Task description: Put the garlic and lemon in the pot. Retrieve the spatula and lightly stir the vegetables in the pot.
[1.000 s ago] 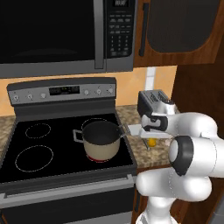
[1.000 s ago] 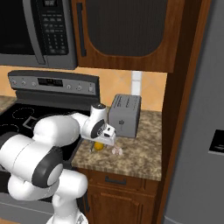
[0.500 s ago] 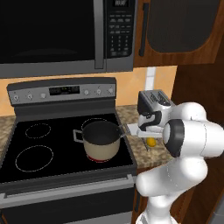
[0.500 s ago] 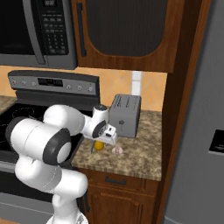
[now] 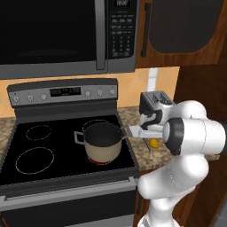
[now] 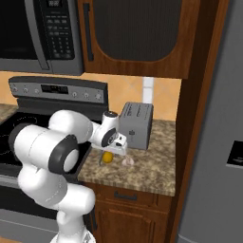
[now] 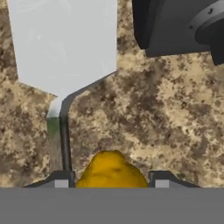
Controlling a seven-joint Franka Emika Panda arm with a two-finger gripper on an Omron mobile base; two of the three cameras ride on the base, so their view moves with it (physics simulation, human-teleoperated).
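Note:
The yellow lemon lies on the speckled counter between my two fingertips, which stand on either side of it. My gripper is open and low over the lemon, close to its sides. The whitish garlic rests just right of the lemon, in front of the toaster. The spatula lies flat beyond the lemon, with its light-grey blade far from me and its thin dark handle running back past my left fingertip. The beige pot sits on the stove's front right burner, and its dark inside looks empty.
The grey toaster stands on the counter right behind the gripper. The black stove top lies to the left, with the microwave above it. A wooden cabinet wall bounds the counter on the right.
The arm's upper links have swung up and closer to the counter. The gripper has stayed low over the lemon. Lemon, garlic, spatula and pot have not moved.

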